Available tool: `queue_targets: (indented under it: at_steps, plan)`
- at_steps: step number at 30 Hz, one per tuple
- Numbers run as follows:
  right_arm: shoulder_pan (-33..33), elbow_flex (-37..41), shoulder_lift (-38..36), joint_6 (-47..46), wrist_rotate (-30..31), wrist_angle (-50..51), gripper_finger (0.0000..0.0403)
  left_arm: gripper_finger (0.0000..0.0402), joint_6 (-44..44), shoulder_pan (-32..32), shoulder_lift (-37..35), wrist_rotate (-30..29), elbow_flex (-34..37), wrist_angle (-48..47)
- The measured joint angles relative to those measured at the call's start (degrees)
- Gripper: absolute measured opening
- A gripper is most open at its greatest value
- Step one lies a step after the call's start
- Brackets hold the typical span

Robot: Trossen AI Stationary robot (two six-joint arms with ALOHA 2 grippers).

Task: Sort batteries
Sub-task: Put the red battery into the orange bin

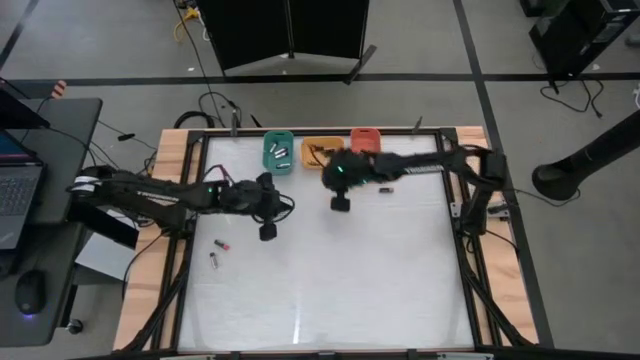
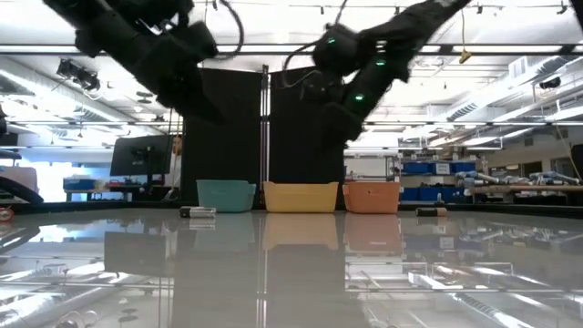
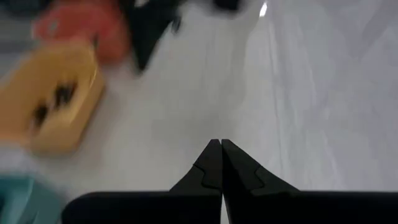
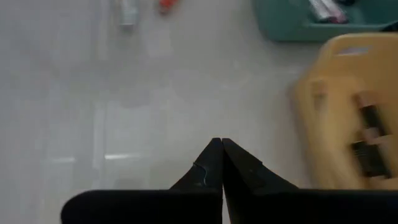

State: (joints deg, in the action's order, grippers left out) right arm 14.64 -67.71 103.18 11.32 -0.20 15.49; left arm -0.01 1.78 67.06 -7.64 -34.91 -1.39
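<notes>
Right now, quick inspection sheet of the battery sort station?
Surface: white table, glossy.
Job's things: loose batteries at left; one battery near the red tray; more in the green tray and orange tray.
Clutter: nothing seen.
Grippers: left pincer shut, empty, above the table; right pincer shut, empty, in front of the orange tray.
Cables: cables on the floor behind the table.
Surroundings: laptop on the desk at left.

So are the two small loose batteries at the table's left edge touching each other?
Apart. The high view shows bare table between the red-tipped battery and the darker battery.
</notes>
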Motion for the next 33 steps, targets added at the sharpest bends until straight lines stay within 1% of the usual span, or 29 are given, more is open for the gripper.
queue_targets:
  at_steps: [4, 6, 11, 14, 17, 20, 24, 27, 30, 33]
  plan:
    - [-4.6, 10.5, -6.5, -6.5, 0.9, -9.9, 0.0014, 0.0001, 0.1, 5.5, 0.7, 6.0, -3.6, -12.6]
    - [-6.8, 14.9, -9.7, -9.3, 3.0, -14.1, 0.0013, 0.0001, 1.8, 8.6, 0.8, 8.9, -4.5, -17.3]
    - [-12.1, 22.5, -15.2, -14.2, 8.8, -19.9, 0.0009, 0.0001, 6.1, 15.9, 0.8, 16.0, -5.5, -19.3]
    - [-14.2, 25.4, -17.4, -15.9, 11.4, -21.1, 0.0016, 0.0001, 8.9, 19.6, 2.1, 19.6, -5.5, -23.5]
    - [-15.4, 26.8, -18.6, -17.2, 12.7, -21.2, 0.0018, 0.0004, 12.0, 21.5, 3.7, 20.1, -5.5, -26.8]
    - [-15.9, 27.1, -19.1, -17.4, 13.0, -21.5, 0.0013, 0.002, 13.4, 22.2, 5.4, 17.8, -5.5, -28.3]
    - [-16.1, 27.2, -19.0, -17.3, 14.1, -22.0, 0.0012, 0.0061, 14.5, 22.2, 8.2, 17.5, -5.5, -28.5]
    - [-16.1, 27.2, -19.0, -17.3, 14.0, -22.1, 0.0019, 0.0096, 15.0, 22.1, 10.1, 17.4, -5.5, -28.2]
    - [-16.1, 27.2, -19.0, -17.2, 14.0, -22.3, 0.002, 0.0131, 17.3, 22.2, 11.5, 15.7, -5.5, -26.9]
    - [-16.2, 27.2, -19.0, -17.2, 14.0, -22.3, 0.0013, 0.0157, 17.9, 22.3, 13.1, 13.8, -5.5, -26.0]
